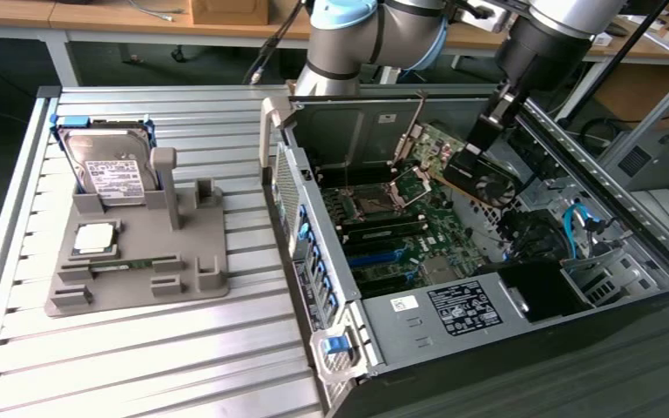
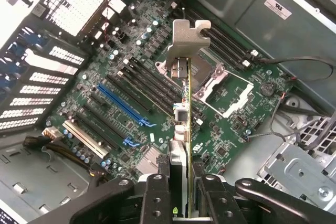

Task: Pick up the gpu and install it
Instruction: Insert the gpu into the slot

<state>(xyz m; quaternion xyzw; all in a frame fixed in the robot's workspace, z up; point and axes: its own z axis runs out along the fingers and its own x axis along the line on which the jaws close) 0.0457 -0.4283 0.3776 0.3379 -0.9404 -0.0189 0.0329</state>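
1. End effector (image 2: 181,182) is closed on the gpu (image 2: 188,95), with the fingers (image 2: 157,192) clamping the upper edge of the card near its middle. In the wrist view the card is edge-on, with its silver bracket (image 2: 188,32) at the far end.
2. In the exterior view, the end effector (image 1: 483,138) holds the gpu (image 1: 491,181) tilted inside the open computer case (image 1: 347,348), above the motherboard (image 1: 393,235) and not seated in a slot.
3. In the wrist view, a blue slot (image 2: 123,106) and the CPU socket (image 2: 210,77) lie on the motherboard (image 2: 231,140) beneath the card.
4. On the exterior view's left, a gray holder (image 1: 137,279) on the table (image 1: 172,366) carries a hard drive (image 1: 111,174) standing upright and a CPU chip (image 1: 94,237) lying flat.
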